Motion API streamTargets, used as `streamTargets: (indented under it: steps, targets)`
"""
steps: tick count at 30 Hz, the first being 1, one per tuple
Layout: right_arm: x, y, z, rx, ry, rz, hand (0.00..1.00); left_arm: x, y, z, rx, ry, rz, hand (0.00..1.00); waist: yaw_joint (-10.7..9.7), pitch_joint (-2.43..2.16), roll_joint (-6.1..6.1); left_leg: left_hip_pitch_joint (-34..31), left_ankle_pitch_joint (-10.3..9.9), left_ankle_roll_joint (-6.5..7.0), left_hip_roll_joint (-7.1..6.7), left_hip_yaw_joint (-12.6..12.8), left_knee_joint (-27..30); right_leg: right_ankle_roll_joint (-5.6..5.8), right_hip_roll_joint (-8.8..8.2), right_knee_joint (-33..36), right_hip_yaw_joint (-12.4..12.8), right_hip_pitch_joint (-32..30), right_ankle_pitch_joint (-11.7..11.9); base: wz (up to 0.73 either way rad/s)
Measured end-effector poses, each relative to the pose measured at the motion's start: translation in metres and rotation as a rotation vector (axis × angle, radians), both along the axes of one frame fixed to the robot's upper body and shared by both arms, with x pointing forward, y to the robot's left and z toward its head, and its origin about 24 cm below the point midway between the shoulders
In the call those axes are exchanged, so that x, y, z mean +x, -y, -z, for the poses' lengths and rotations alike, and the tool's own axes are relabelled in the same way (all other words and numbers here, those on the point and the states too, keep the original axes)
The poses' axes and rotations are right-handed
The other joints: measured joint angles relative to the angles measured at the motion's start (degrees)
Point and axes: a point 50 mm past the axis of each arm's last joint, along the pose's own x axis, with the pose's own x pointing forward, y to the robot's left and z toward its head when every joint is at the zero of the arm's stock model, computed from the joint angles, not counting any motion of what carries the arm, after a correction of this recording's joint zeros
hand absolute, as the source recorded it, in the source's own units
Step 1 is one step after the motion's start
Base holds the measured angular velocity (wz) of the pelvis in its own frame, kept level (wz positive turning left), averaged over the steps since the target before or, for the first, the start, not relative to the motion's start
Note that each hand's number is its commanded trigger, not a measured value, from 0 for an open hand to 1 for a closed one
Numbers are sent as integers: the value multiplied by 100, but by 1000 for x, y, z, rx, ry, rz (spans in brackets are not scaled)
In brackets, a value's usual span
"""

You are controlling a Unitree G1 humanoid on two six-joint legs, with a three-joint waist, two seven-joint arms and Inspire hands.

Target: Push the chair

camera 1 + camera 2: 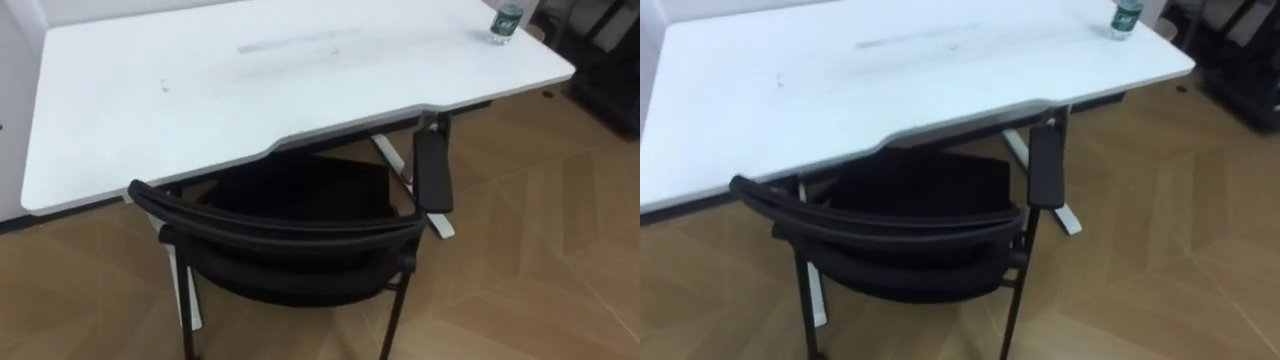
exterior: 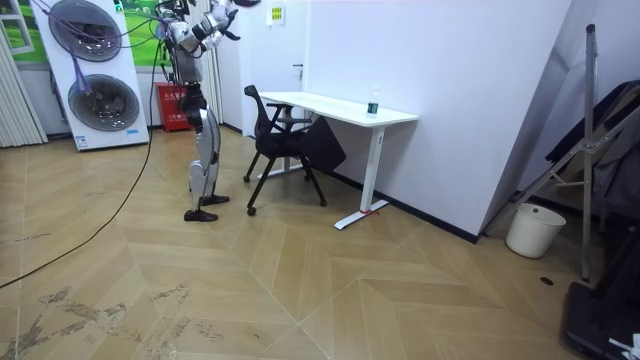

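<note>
From the head camera, nearest is the black office chair with a curved mesh backrest and thin metal frame (image 1: pixel 280 235), its back turned toward the robot. Its seat reaches partly under the front edge of the table. The right-hand padded black armrest (image 1: pixel 433 172) sits just below that edge, near the curved cut-out in the tabletop. The chair stands on a floor of light brown wooden herringbone boards (image 1: pixel 540 250).

Beyond the chair lies the white rectangular table (image 1: pixel 250 90), with a few faint marks on its top. At its far right corner stands a small clear plastic bottle with a green label (image 1: pixel 507 22), upright and well apart from the chair.

In the room view the robot stands on the wooden floor behind the chair, a short way off and not touching it. Both arms are lifted at the top of the picture. The right hand (image 2: pixel 218 30) and left hand (image 2: pixel 230 10) are up near its chest, clear of the chair. Both are wide open.
</note>
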Motion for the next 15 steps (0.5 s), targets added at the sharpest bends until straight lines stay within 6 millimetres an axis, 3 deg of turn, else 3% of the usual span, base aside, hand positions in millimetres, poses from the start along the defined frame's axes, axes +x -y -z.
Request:
streamTargets:
  steps: [3, 5, 9, 12, 14, 15]
  targets:
    - [-19, 22, -9, 145, 148, -3, 0, -25, -21, 1, -83, 98, -95, 0, -119, -47, -63, 15, -47, -72, -2, 40, 18, -26, -10, -2, 4, -6, -139, -7]
    - [-43, 42, -12, 273, 283, 24, 0, -45, -34, 6, -161, 179, -152, 0, -208, -58, -68, 15, -57, -92, 3, 39, 32, -7, -5, 0, 3, -8, -209, 0]
    - [-79, 79, 1, 514, 483, 75, 0, -75, -49, 20, -253, 262, -264, 0, -295, -80, -24, 31, -63, -101, -6, 42, 8, -8, -5, -1, 20, 0, -213, 0]
    - [-105, 108, 32, 720, 575, 183, 0, -98, -59, 57, -379, 291, -366, 0, -313, -81, 66, 105, -49, -77, -12, 99, -51, -25, -10, 7, 81, 19, -203, -10]
    - [-125, 122, 74, 874, 606, 268, 0, -118, -58, 103, -548, 341, -441, 0, -325, -61, 94, 142, -69, -114, -16, 126, -84, -23, -7, -2, 124, 31, -216, -8]
    - [-131, 124, 88, 916, 612, 289, 0, -121, -56, 114, -596, 360, -453, 0, -324, -58, 99, 144, -70, -116, -12, 132, -83, -26, -3, 1, 131, 31, -220, -4]
